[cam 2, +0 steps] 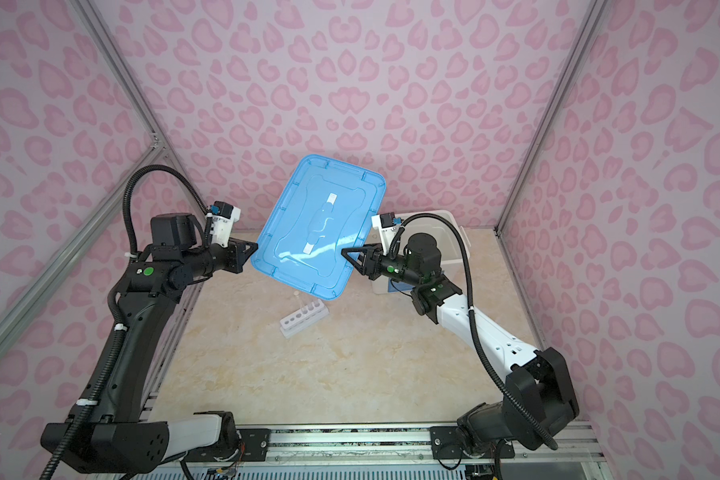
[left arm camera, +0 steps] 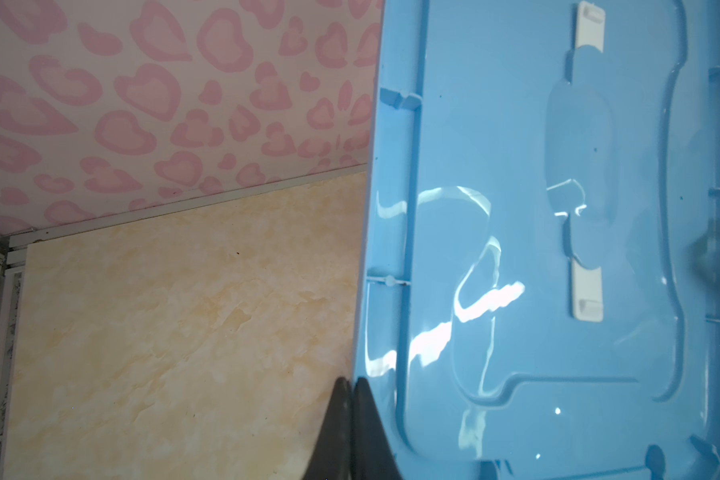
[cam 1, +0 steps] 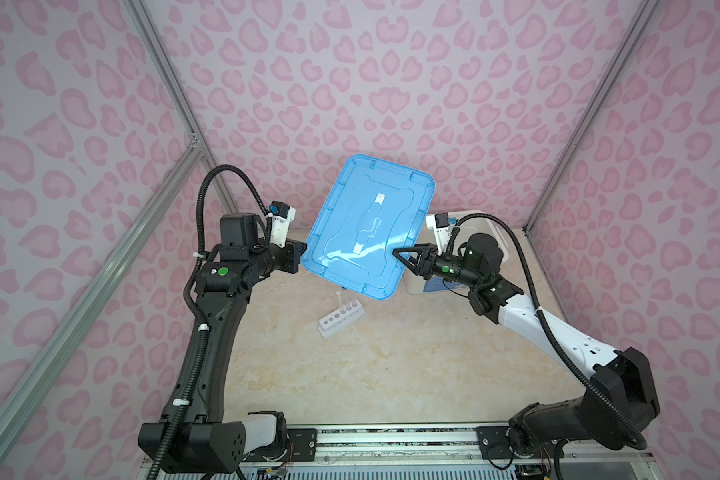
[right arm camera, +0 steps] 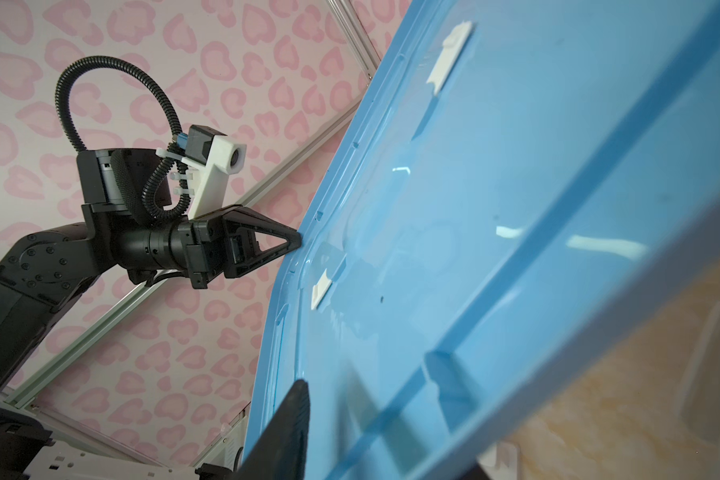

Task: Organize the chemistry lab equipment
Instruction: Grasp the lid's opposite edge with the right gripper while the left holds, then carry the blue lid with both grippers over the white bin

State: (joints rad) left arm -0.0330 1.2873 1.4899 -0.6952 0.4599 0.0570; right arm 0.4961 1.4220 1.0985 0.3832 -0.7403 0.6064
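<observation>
Only a blue label (cam 2: 393, 285) on the white bin (cam 2: 458, 249) hints at writing, too blurred to read. The left gripper (cam 1: 303, 249) pinches the rim of the tilted blue lid (cam 1: 362, 224); the right gripper (cam 1: 396, 253) straddles the opposite edge, grip unclear. The white rack (cam 1: 337, 322) stands on the table (cam 1: 391, 374), its clear tubes (cam 1: 339, 300) barely discernible.

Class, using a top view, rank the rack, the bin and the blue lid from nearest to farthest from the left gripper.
1. Lid: its left edge is pinched in the left gripper.
2. Rack: on the table, below the lid's near edge.
3. Bin: beyond the lid, at the right.
</observation>
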